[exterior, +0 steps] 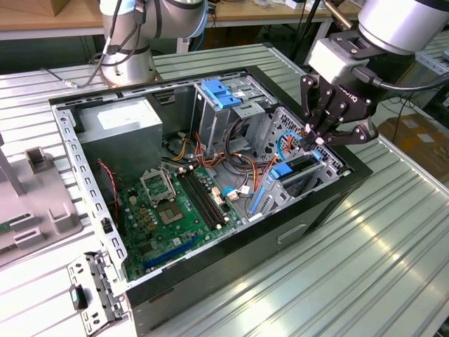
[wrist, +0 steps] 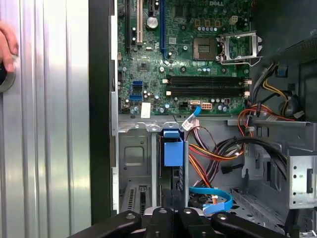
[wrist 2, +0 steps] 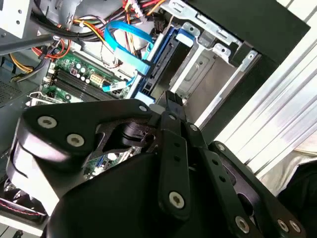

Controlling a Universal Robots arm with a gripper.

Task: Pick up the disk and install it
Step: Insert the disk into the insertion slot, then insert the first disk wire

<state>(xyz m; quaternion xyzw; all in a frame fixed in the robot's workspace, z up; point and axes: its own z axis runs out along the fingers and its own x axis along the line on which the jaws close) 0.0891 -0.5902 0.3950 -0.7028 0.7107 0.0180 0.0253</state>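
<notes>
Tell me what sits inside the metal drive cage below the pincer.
The disk stands on edge in the cage, blue rail showing, the pincer right above. Its label and lower end are hidden by the cage walls.

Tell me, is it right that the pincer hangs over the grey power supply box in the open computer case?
Not quite. The pincer hangs over the blue-railed disk, which stands on edge in its bay in the open computer case. It is not over the grey power supply box. The exterior view shows this: that box sits at the case's opposite end.
</notes>
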